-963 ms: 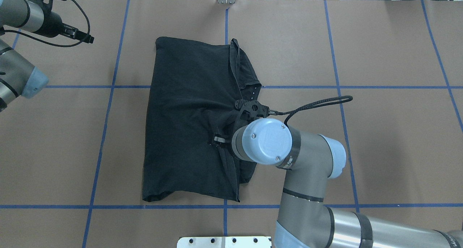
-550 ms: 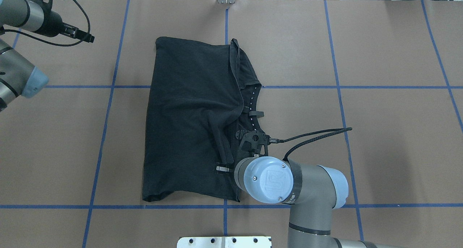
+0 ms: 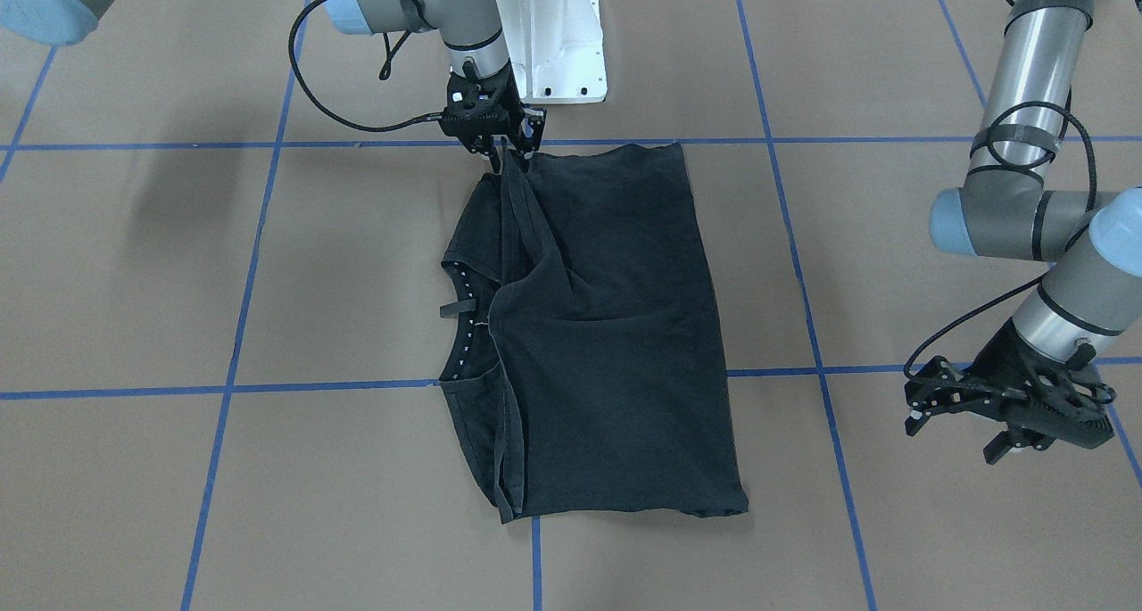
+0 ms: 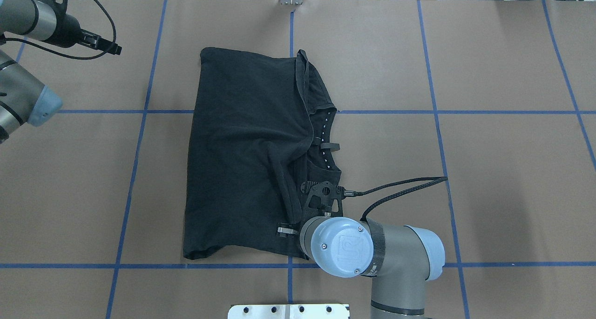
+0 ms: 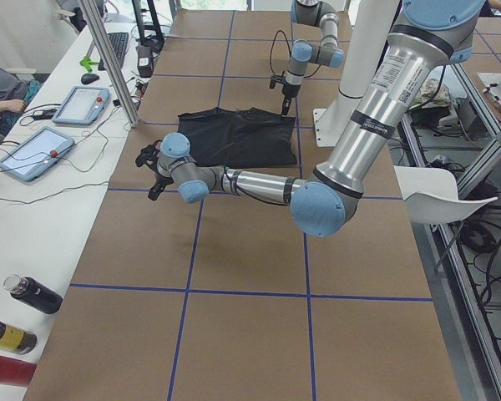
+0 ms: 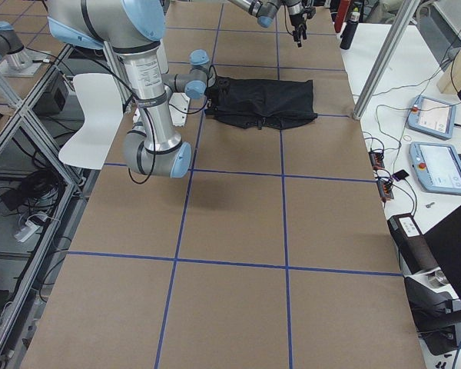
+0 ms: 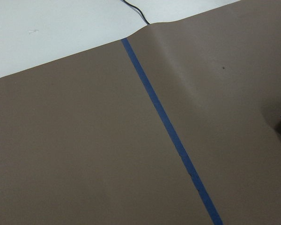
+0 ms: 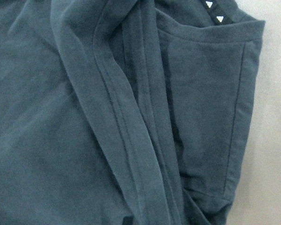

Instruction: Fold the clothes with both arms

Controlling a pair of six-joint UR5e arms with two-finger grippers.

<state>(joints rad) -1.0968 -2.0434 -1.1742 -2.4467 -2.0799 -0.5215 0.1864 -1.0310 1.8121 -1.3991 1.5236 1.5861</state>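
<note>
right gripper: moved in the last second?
Yes. In the overhead view the right gripper has moved toward the robot, from by the far blue tape line to near the near blue tape line.

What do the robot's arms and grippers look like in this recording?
The right arm and left arm are grey metal tubes with light-blue joint caps. The right arm's cap bears an embossed logo, and a black band sits beside it. The right gripper and left gripper are black, skeletal and two-fingered. A black braided cable loops to each wrist.
</note>
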